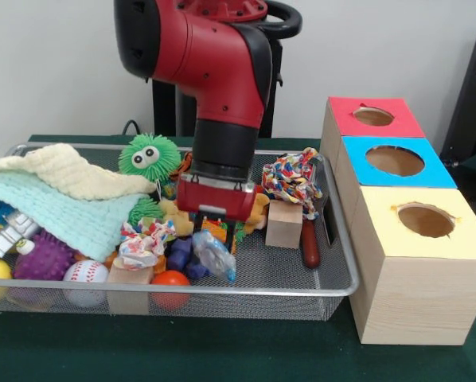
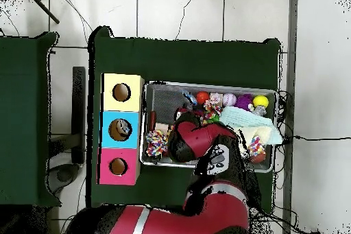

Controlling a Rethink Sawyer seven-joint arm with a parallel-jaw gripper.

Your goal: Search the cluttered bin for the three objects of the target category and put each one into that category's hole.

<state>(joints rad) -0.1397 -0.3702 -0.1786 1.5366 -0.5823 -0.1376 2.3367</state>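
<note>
End effector (image 1: 219, 225) is lowered into the wire bin (image 1: 302, 288) clutter for searching; finger state cannot be told, being hidden among toys.

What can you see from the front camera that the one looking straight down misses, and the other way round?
Only the front view shows the green fuzzy toy with googly eyes and the gripper low among the toys; the arm hides these from above. Only the overhead view shows the whole green table and the floor around it. Both show the wire bin, the colourful rope toy and three boxes with holes: red, blue, yellow.
</note>
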